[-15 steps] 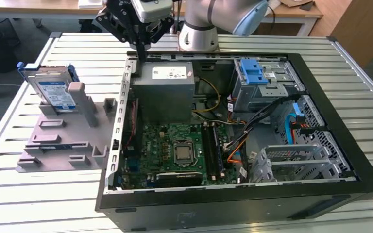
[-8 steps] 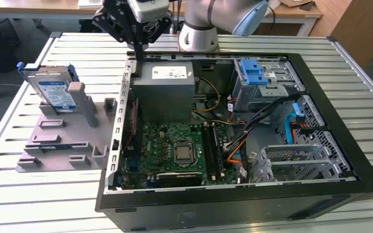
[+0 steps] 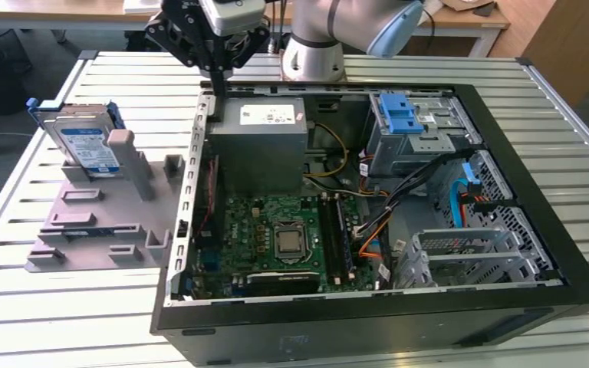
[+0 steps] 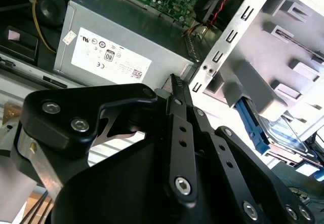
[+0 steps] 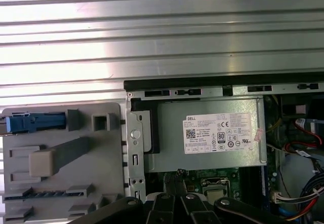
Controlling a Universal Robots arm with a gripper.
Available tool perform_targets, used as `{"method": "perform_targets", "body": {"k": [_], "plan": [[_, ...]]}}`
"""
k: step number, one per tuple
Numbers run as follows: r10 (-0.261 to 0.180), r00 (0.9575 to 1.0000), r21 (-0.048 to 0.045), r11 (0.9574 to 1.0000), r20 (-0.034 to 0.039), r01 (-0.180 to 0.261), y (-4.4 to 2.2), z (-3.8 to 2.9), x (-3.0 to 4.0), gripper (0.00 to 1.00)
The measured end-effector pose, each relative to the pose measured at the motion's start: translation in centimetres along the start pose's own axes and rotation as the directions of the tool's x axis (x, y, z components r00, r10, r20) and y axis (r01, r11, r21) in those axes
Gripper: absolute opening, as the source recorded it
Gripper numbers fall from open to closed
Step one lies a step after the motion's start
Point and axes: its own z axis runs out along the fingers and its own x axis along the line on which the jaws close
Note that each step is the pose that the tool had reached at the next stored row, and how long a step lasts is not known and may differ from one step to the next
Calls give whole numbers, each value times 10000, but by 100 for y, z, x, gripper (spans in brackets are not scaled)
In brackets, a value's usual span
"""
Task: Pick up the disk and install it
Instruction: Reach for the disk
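A silvery slatted metal table (image 3: 397, 65) carries everything. On it a big black desktop computer case (image 3: 376, 322) lies on its side with the cover off and its inside open to the exterior view. The pale grey robot arm (image 3: 320, 38) rises beyond the far edge of the case. On the exterior view's left of the case sits a grey plastic stand with upright posts (image 3: 100, 222), touching the table and just beside the case wall. Inside the case, a grey metal power-supply box with a white sticker (image 3: 264, 134) sits at the far end, with a green circuit board (image 3: 274, 230) on its near side and a metal drive cage with a blue front piece (image 3: 417, 126) towards the exterior view's right. The flat silver disk with a white-and-blue label and blue plastic rails (image 3: 82, 142) stands on edge at the far end of the stand, leaning on a post. One blue rail shows in the first wrist view (image 5: 35, 122). The black gripper (image 3: 218, 77) hangs above the case's far corner near the power-supply box, well apart from the disk. Its fingers are pressed together on nothing, tips pointing down, as both wrist views also show (image 4: 176, 82) (image 5: 178, 176).
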Motion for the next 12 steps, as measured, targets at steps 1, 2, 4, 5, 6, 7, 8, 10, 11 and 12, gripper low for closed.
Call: {"method": "perform_targets", "body": {"k": [1,2,4,5,6,7,8,10,11,12], "plan": [[0,10000,0,10000,0,0,0,0,3,11],[0,10000,0,10000,0,0,0,0,5,11],[0,10000,0,10000,0,0,0,0,10,11],[0,10000,0,10000,0,0,0,0,14,11],[0,10000,0,10000,0,0,-1,0,17,11],[0,10000,0,10000,0,0,-1,0,19,11],[-1,10000,0,10000,-1,1,-1,0,20,11],[-1,10000,0,10000,0,1,-1,0,21,11],[0,10000,0,10000,0,0,-3,1,53,11],[0,10000,0,10000,-1,0,-1,5,104,11]]}}
